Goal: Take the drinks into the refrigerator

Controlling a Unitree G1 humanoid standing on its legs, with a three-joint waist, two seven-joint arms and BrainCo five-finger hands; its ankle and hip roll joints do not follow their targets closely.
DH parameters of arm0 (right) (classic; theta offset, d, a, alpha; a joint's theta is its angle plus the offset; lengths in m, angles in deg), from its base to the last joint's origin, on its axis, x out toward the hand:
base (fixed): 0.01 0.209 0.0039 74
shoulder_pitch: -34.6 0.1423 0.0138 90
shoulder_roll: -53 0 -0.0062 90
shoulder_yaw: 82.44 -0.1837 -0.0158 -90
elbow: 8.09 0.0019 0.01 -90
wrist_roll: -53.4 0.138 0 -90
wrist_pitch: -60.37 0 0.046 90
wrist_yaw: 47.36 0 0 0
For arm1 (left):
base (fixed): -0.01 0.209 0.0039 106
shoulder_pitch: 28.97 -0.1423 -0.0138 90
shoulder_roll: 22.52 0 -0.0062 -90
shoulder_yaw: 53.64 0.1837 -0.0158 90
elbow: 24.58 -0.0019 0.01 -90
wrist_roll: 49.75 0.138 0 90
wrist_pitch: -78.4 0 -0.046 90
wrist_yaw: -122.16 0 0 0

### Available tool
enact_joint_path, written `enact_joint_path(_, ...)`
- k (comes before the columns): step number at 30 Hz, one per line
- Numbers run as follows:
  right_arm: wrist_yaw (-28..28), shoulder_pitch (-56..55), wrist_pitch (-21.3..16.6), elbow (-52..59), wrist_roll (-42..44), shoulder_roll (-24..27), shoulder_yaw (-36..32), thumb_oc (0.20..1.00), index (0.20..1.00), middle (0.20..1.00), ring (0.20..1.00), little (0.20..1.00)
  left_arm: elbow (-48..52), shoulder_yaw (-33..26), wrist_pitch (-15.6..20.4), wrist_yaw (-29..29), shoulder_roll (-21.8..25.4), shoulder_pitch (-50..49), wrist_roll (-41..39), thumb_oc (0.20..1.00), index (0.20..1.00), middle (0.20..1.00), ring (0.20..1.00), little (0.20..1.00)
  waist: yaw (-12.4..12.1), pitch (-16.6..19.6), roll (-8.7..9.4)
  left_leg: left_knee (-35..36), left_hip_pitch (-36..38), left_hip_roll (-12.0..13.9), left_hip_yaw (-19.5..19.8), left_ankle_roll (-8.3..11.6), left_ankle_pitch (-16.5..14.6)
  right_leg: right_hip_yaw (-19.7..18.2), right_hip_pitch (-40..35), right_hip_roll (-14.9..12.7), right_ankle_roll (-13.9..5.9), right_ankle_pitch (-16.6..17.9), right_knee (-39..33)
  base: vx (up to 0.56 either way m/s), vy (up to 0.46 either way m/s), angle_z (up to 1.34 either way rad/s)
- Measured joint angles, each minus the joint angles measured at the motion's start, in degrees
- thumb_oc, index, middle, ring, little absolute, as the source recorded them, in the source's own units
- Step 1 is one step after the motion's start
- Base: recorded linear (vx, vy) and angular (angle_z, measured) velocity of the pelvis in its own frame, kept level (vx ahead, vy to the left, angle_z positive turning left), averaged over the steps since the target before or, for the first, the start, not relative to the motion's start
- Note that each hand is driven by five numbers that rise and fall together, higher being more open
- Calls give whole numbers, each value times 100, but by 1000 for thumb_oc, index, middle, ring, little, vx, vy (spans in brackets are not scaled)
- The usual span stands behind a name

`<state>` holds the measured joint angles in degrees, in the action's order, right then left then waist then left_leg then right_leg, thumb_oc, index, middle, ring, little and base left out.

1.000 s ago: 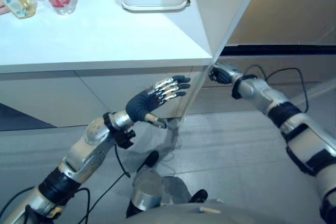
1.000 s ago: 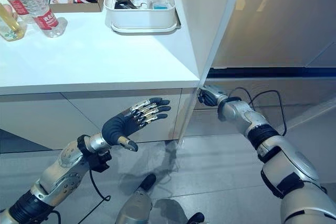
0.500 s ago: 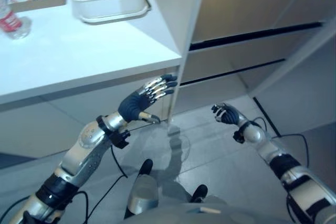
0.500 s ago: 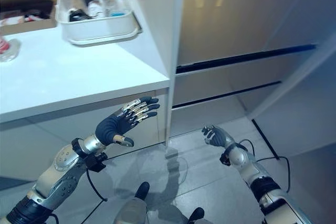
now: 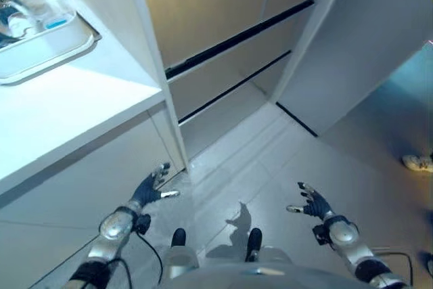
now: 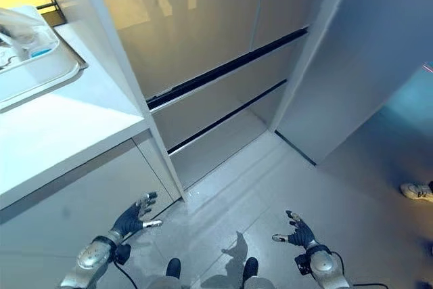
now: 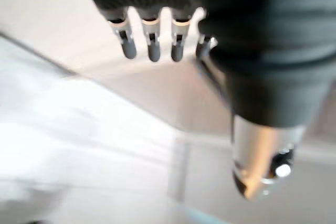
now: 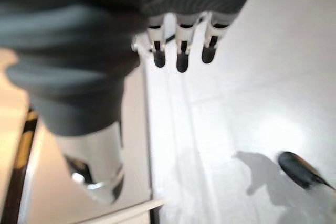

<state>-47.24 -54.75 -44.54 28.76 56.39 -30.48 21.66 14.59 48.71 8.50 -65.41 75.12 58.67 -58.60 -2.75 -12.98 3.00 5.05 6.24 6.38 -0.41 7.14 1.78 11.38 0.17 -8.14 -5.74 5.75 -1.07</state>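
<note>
- Hands first, nearest the cam: left hand low over the grey floor, fingers straight and spread, thumb out to the side, holding nothing. Left wrist view agrees: fingers straight in a row, thumb apart, nothing between.
- Right hand also low over the floor, well apart from the left, fingers relaxed and fanned, empty. Right wrist view: fingers straight, pale floor past them, nothing held.
- White tabletop on the robot's left, its front corner above and just behind the left hand; flat cabinet fronts below it.
- White tray at the far left edge of the tabletop, w/ a clear plastic item in it, blue at its base; can't tell what it is. No drink bottle or can made out in these views, so drinks' spot can't be told.
- White upright panel rises at the tabletop's right end, running down to the floor.
- Refrigerator past that panel: beige-grey fronts, shut, two dark horizontal gaps separating upper door from two drawer fronts lower down.
- Pale grey wall panel to the right of the fridge, angled toward the cam.
- Far right on the floor: a white shoe, part cut off.
</note>
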Motion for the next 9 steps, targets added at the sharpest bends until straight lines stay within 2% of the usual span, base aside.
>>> enact_joint_path(1,21,78,5,-236,-1,-47,-4,1000,1000,1000,1000,1000,-810,-261,22,111,-251,113,150,1000,1000,1000,1000,1000,14,25,-2,1,72,-5,-118,-15,-29,-134,-9,11,-10,20,-3,21,21,-47)
enact_joint_path(2,48,126,29,-358,-2,-93,5,1000,1000,1000,1000,1000,-1211,-367,-224,263,-366,80,175,1000,1000,1000,1000,1000,-4,39,3,2,149,-6,-237,-21,-59,-212,-18,17,-10,38,-12,22,20,-43)
enact_joint_path(4,74,16,35,-633,-5,-164,2,1000,1000,1000,1000,1000,-1728,-518,-338,356,-458,11,360,1000,1000,1000,1000,1000,44,67,15,2,205,-14,-319,-22,-87,-300,-11,25,-13,59,-24,38,35,-33)
enact_joint_path(5,87,22,89,-860,-10,-207,7,1000,1000,1000,1000,1000,-1950,-520,-488,431,-510,24,379,1000,1000,1000,1000,1000,13,84,16,8,258,-15,-417,-27,-114,-389,-18,34,-17,67,-23,32,31,-30)
enact_joint_path(9,143,-89,297,-1315,-6,-462,0,1000,1000,1000,1000,1000,-2102,-699,-688,451,-566,-19,360,1000,1000,1000,1000,1000,16,129,58,31,385,-30,-546,-32,-133,-511,-88,38,-43,76,-108,24,12,-19)
